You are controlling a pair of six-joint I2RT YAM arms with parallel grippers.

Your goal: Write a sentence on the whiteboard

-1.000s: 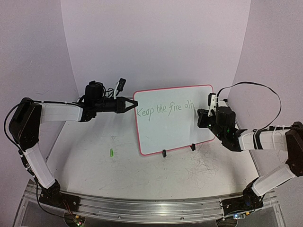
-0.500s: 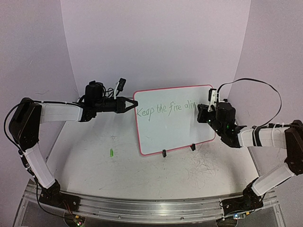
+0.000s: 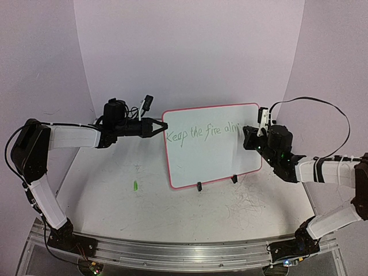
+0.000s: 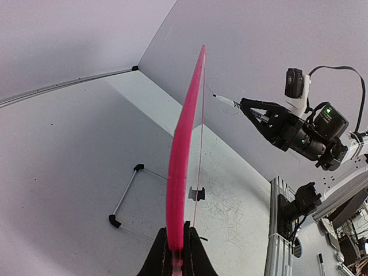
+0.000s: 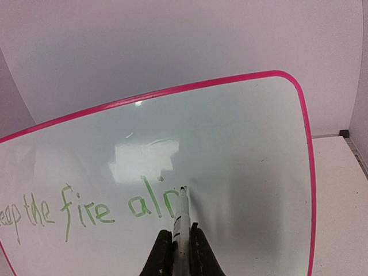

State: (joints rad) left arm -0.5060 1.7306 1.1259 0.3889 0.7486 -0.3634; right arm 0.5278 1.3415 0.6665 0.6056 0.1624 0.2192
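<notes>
- Your whiteboard (image 3: 213,164) stood near upright on the table (image 3: 172,213) between the two arms, propped on two black clip feet (image 3: 199,186). It was a white rectangle with rounded corners and a thin red-pink rim.
- Its long axis ran left to right across the table, and its written face pointed toward the arm bases.
- The sentence (image 3: 201,133) was thin green handwriting reading "Keep the fire ali". It ran along the long axis, across the upper part of the board.
- Your left gripper (image 3: 163,125) was pinched closed on the board's left rim.
- Your right gripper (image 3: 246,139) was clamped on a marker (image 5: 181,215) that pointed at the board. Its tip was at the face, just right of the last letter.
- A small green piece (image 3: 135,186) lay on the table, well left of the board.
</notes>
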